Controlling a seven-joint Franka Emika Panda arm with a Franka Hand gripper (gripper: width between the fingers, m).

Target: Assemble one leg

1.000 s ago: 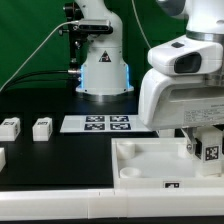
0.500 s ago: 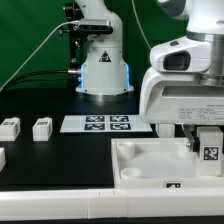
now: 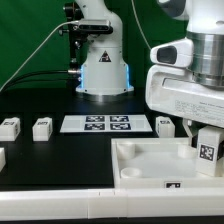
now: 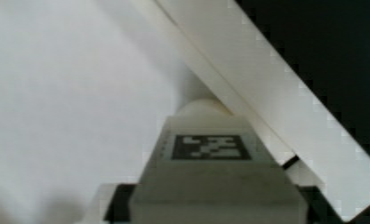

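Observation:
My gripper is shut on a white leg with a tag on its face, held upright over the right end of the large white tray-like piece. In the wrist view the leg sits between my dark fingers, its far end down against the tray's floor beside the raised rim. My gripper grips the leg's near end. Whether the leg's tip is in a socket is hidden.
Two loose legs stand at the exterior view's left, another beside the marker board. A fourth part shows at the left edge. The robot base stands behind.
The hand has turned in place, uncovering the leg beside the marker board. The held leg stays over the tray's right end, now turned about its upright axis.

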